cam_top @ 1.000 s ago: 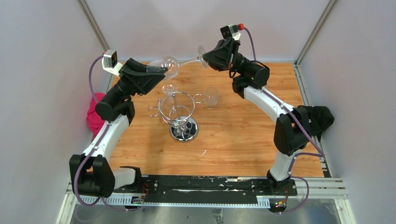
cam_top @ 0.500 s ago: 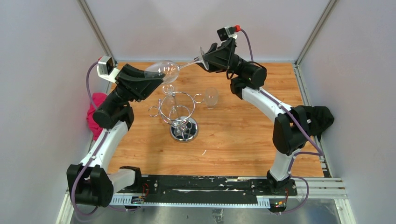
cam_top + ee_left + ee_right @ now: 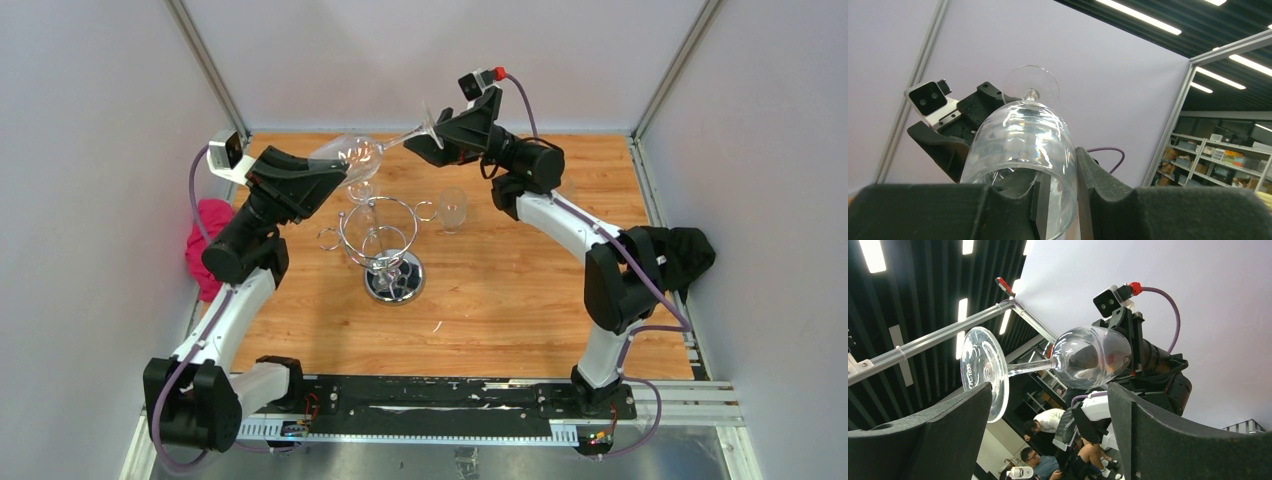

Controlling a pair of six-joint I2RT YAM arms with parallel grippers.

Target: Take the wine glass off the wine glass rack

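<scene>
Gripping the wine glass [image 3: 1023, 135] by the bowl, L gripper [image 3: 1050, 197] is clamped on it, holding it tilted up in the air over the wine glass rack [image 3: 385, 235], not touching the hooks afaict. R gripper [image 3: 1049, 400] is spread wide w/ the glass foot just beside one finger [image 3: 938, 435].

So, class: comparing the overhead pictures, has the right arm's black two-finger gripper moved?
Yes. The right gripper has slid left and slightly towards the arm bases in the overhead view, ending closer to the shiny chrome wire rack, which stays put.
</scene>
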